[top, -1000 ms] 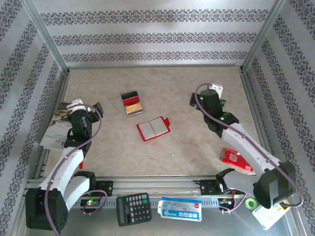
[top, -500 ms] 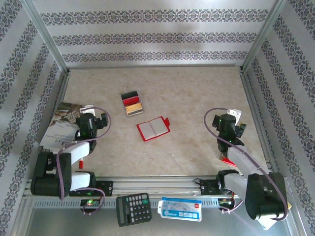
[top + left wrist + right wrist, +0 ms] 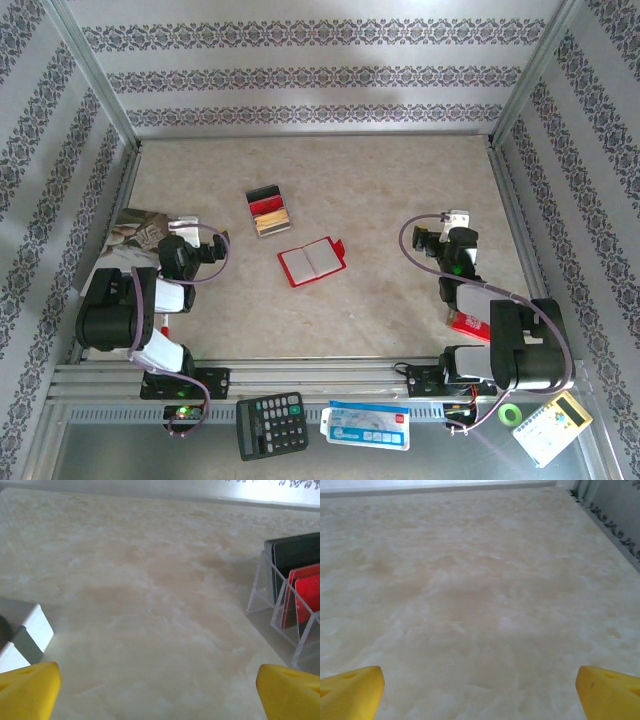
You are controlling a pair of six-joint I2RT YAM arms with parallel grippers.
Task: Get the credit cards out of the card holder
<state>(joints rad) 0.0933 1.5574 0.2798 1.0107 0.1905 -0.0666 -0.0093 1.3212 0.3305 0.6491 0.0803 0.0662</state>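
**Marbled tabletop, both grippers gaping and empty-handed**

Beige tabletop (image 3: 400, 190) with a smooth, mottled stone pattern, enclosed by walls (image 3: 320, 70) papered in grey ornamental bands and framed in metal rails.

Notebook: small and red, lying opened flat near the table's centre, pale inner pages facing up. Its long axis runs from near-left to far-right, with the snap tab at the right end. Whether any card sits inside it cannot be told.

Credit cards (image 3: 268, 210): thin rigid rectangles standing on edge in the card holder, a clear plastic rack (image 3: 260, 587) just beyond the notebook. Black lies at the far end, red in the middle, tan at the near end.

Left gripper (image 3: 205, 245): yellow fingertips (image 3: 30, 687) spread fully apart, nothing between them, bare table beneath, the rack ahead to its right.

Right gripper (image 3: 447, 232): fingertips (image 3: 350, 690) likewise spread wide, holding and touching nothing.

Near edge: black calculator (image 3: 271, 424), blue-and-white packet (image 3: 366, 425); red box (image 3: 468, 325) beside the right arm
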